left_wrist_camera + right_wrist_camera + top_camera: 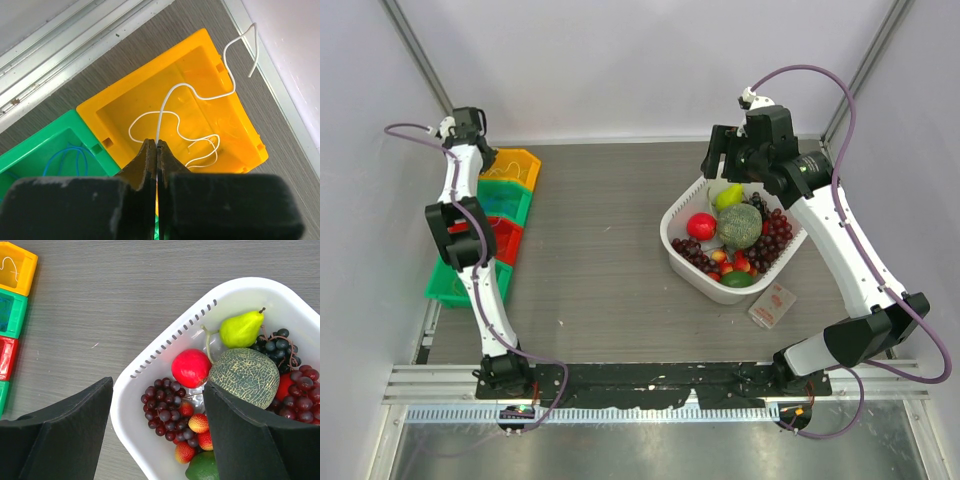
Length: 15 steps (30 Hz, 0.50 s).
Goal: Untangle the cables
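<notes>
The left gripper (157, 150) hangs over the yellow bin (125, 107). Its jaws are pressed tight together on the white wire (215, 97) and pinch it at one spot. From the jaws the wire runs out above the yellow bin, and another white wire lies in loose loops inside it. The held wire's far end is not in the bin. It climbs over the bin's far wall and sticks out above the tabletop (195, 20). The blue wire (65, 155) lies by itself in the green bin (30, 155), which touches the yellow bin.

I think the step now is to put the white wire in the yellow bin with the other one. To do it well, the gripper should pull away from that far wall so the loose end slides inside. Then the jaws can open low over the middle of the bin, so nothing hangs over the edge.

The right gripper (157, 385) is well apart from the yellow bin, over a white basket (130, 410) of fruit. Its jaws stand wide apart and hold nothing.
</notes>
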{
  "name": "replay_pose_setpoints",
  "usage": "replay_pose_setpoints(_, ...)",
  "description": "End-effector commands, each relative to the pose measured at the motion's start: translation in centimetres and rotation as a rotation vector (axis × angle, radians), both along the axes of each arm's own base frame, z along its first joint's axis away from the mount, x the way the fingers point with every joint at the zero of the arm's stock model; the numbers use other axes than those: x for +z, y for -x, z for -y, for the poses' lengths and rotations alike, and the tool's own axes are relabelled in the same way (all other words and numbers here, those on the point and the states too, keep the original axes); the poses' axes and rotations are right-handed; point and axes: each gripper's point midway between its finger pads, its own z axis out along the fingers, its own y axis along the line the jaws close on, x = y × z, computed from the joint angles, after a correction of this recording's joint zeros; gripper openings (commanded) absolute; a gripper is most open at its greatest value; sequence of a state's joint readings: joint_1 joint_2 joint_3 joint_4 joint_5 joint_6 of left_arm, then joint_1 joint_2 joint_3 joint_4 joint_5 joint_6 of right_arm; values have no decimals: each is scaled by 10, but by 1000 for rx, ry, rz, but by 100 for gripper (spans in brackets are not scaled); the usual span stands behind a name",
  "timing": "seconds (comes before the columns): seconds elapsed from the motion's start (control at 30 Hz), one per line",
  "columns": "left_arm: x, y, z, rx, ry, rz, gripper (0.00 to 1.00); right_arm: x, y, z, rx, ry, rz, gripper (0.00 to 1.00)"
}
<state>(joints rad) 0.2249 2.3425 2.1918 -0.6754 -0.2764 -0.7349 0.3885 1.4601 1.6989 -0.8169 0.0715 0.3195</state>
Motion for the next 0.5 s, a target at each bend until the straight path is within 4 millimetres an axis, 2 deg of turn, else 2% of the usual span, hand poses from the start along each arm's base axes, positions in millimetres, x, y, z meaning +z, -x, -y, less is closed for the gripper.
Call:
replay_pose_setpoints(0.0, -4, -2, -5, 48, 19, 0, 6, 26, -4, 2, 2, -15, 69, 78)
replay_pose_setpoints(0.13, -11, -13, 2, 33, 66, 33, 21, 25, -4, 4, 1, -4, 67, 78)
replay_pose_setpoints(0.2, -7, -13, 1, 44, 66, 41, 27, 25, -3, 5, 2, 0, 67, 78)
replay_pose_setpoints(0.33, 21, -14, 2, 35, 52, 86, 43, 24, -4, 4, 5, -3, 66, 78)
replay_pose_setpoints(0.47, 58, -2, 2, 7, 16, 115, 54, 28, 0, 1, 21, -31, 77, 78)
